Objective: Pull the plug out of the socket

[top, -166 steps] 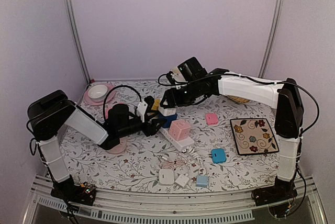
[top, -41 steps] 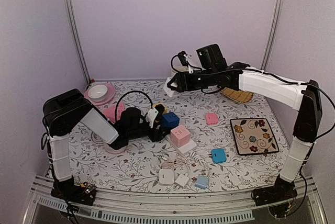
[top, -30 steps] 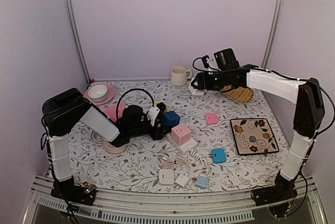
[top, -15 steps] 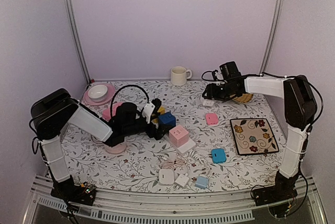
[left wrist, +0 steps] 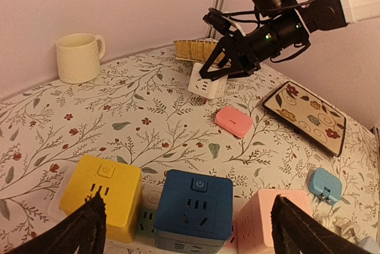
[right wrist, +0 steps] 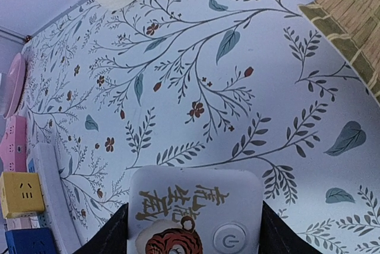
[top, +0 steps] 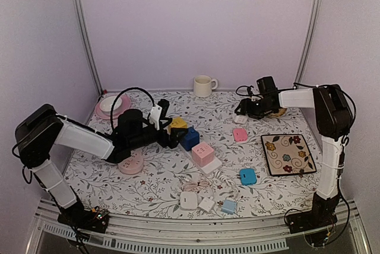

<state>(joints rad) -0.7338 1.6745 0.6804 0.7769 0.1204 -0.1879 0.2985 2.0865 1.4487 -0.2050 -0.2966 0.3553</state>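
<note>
Holding the plug (right wrist: pixel 196 209) in the right gripper (left wrist: pixel 221 71), dark fingers (right wrist: pixel 117 235) pressed against both its sides; hangs it low at the far right of the table (top: pixel 148 177), just beside the woven mat (right wrist: pixel 350 22) and well apart from the socket (top: pixel 212 165); contrasts with five seconds back, that gripper then down on the socket among its cubes; contrasts less with half a second back, the plug now only slightly nearer the pink pad (top: pixel 240 135) and the right arm folded closer in; keeps the left gripper (top: pixel 173 137) by the yellow cube (left wrist: pixel 102 197) and blue cube (left wrist: pixel 193 212) as before, its fingertips (left wrist: pixel 86 230) spread wide at the bottom corners of the left wrist view and closed on nothing, the left arm's shoulder sunk lower and further left; leaves unclear whether the plug touches the table or floats just above it; cuts off the plug's lower half in the right wrist view, prongs out of sight; hides most of the socket's top under the yellow, blue and pink cube (left wrist: pixel 267 221).
</note>
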